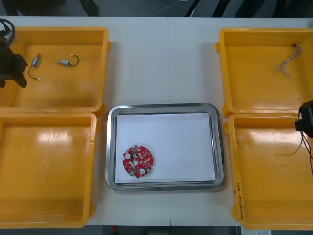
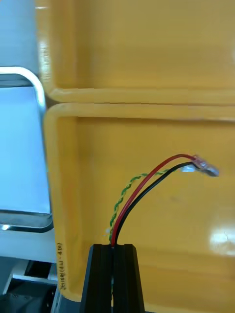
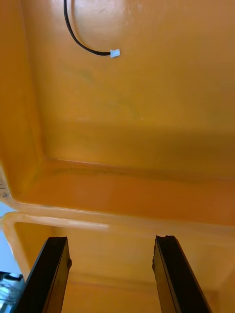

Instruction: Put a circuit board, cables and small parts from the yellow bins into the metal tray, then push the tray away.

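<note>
Right wrist view: right gripper [image 2: 113, 247] is clamping the cable [image 2: 147, 182]
Probably for carrying left into the metal tray [image 1: 161, 106]; left gripper [image 3: 112, 240] is moving, open, beyond it.

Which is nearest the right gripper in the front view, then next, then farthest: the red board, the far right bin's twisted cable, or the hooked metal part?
From the right gripper, over the near right bin:
1. twisted cable, far right bin.
2. circuit board, in the tray's near left corner.
3. small metal part, far left bin.
</note>
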Controlling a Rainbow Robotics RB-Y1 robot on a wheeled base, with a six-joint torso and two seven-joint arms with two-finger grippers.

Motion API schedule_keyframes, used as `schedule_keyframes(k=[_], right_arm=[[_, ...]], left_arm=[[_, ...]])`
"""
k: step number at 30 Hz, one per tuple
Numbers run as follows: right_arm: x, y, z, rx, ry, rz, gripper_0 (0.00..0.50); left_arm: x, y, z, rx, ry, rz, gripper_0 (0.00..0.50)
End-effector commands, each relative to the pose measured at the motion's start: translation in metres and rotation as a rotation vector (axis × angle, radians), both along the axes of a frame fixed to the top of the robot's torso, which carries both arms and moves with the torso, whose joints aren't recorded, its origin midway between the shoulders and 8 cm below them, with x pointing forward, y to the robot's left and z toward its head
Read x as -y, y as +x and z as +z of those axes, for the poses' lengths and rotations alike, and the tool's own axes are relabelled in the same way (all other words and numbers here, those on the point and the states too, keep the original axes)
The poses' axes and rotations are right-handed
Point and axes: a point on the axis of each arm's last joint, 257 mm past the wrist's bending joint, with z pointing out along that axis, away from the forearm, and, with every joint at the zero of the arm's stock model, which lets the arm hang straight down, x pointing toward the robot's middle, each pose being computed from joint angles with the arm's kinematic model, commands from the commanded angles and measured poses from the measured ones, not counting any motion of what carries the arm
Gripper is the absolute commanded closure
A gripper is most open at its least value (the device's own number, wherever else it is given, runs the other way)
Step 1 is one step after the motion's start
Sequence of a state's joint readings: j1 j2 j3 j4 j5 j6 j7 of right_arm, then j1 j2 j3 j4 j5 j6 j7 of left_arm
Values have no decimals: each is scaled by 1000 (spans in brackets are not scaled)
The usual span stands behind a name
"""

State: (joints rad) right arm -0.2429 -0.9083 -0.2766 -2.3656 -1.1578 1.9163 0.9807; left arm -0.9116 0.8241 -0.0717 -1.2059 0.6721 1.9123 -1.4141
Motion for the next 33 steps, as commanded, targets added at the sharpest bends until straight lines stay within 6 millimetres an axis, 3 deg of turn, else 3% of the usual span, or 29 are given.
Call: schedule_keyframes(k=[1,15,33], right_arm=[[-32,4,13,5,-62,155,500],[-107,3,0,26,-240,487,500],[-189,4,-22,110,-413,951,500]], left_arm=[[16,25,17,34,17,-52,0],[15,66,6,105,15,-22,0],[-6,125,-18,300,49,-26,0]])
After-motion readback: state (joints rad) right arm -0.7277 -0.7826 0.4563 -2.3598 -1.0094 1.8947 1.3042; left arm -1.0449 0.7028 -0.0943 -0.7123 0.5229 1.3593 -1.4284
